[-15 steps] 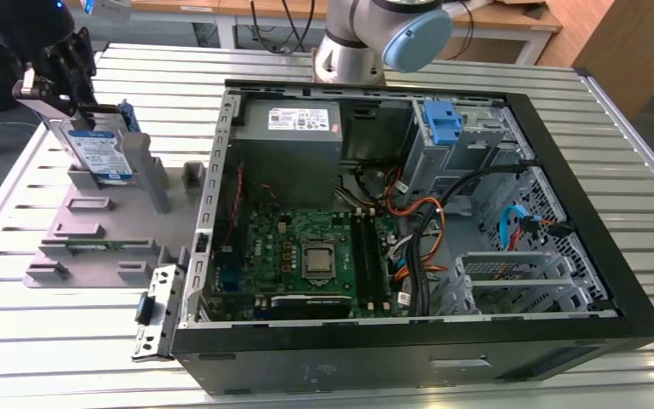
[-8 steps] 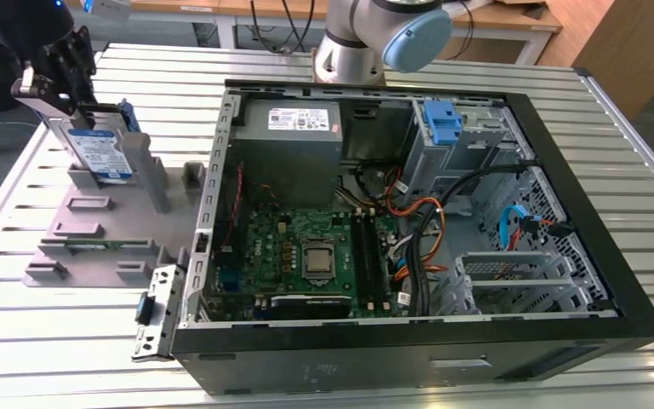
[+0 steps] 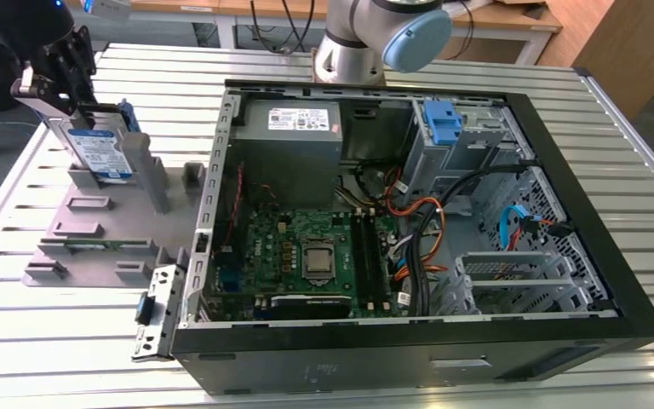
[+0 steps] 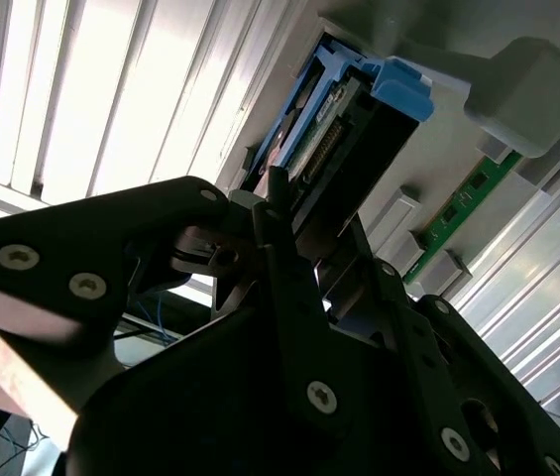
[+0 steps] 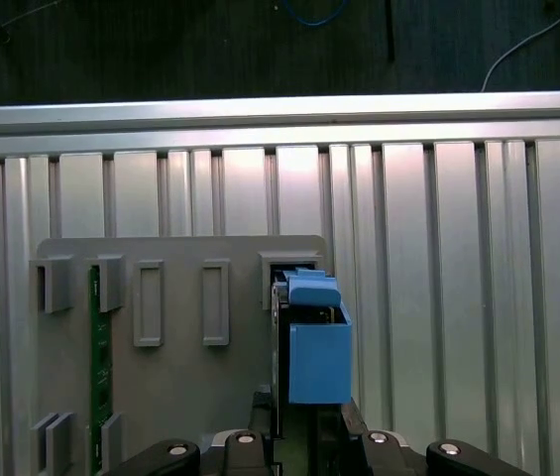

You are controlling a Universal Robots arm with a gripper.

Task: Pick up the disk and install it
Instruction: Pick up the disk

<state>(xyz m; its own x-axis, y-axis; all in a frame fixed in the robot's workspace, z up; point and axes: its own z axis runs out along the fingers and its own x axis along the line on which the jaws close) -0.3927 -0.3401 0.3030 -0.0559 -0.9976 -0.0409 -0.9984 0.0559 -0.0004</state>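
Note:
The disk [image 3: 102,153] stands on edge in the grey stand [image 3: 83,230] at the exterior view's left, its white-and-blue label facing the camera and its blue carrier frame along the edges. My gripper [image 3: 68,112] comes down on its upper edge and is shut on the disk. In the first wrist view the disk's blue frame [image 5: 314,347] runs from the stand into my gripper [image 5: 304,441]. The second wrist view shows the disk [image 4: 344,119] reaching down between the black jaws of my gripper [image 4: 309,238], one on each side.
The open computer case [image 3: 633,315] lies to the exterior view's right of the stand, with a motherboard [image 3: 304,256], a grey power-supply box [image 3: 293,119] and a blue-tabbed drive bay [image 3: 446,123]. A green memory stick [image 3: 88,244] sits in the stand. Underneath is a slatted metal table [image 3: 31,341].

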